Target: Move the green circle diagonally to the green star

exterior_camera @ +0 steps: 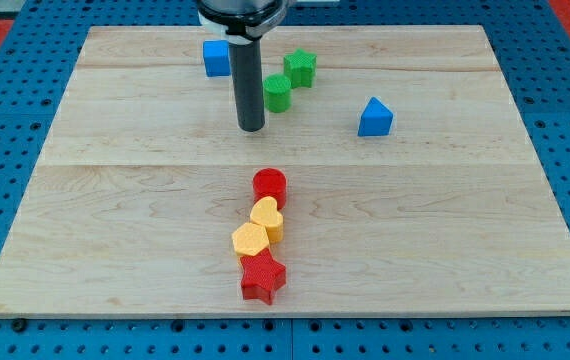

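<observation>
The green circle (278,92) sits near the view's top centre, just below and left of the green star (301,68); the two are close, almost touching. My tip (252,127) stands on the board just left of and slightly below the green circle, a small gap between them. The rod rises from the tip to the view's top edge.
A blue cube (216,58) lies left of the rod near the top. A blue triangular block (375,118) lies to the right. A column of a red circle (269,185), a yellow heart, a yellow hexagon and a red star (262,277) runs down the lower centre of the wooden board (115,220).
</observation>
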Robot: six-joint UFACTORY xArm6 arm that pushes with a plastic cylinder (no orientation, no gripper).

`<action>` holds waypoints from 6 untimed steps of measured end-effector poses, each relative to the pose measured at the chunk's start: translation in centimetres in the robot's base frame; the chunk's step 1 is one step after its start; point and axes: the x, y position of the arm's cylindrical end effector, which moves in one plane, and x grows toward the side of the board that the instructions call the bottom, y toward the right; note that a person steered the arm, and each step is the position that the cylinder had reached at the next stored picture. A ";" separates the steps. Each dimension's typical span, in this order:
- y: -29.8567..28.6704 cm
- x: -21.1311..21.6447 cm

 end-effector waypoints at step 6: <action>4.3 -6.8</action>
